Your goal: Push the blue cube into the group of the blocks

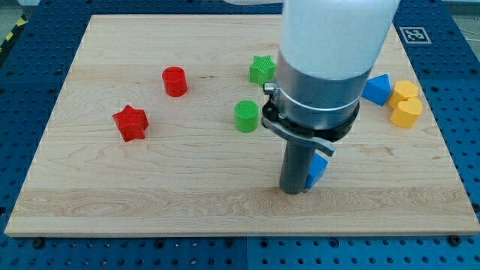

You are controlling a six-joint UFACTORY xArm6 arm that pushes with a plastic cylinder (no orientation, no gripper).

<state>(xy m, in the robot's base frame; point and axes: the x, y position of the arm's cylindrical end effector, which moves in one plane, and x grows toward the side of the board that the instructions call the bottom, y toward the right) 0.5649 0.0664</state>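
The blue cube (318, 168) lies near the view's bottom middle, mostly hidden behind my rod. My tip (295, 190) rests on the board, touching the cube's left side. A green cylinder (246, 115) and a green star (262, 69) sit up and left of the tip. A red cylinder (175, 81) and a red star (130, 123) lie further left. At the view's right, a blue block (377, 89) sits beside two yellow blocks (406, 112), (406, 91).
The wooden board (112, 195) lies on a blue perforated table (465, 150). The arm's wide white and grey body (326, 60) covers the board's upper middle. A marker tag (412, 34) sits off the board's top right corner.
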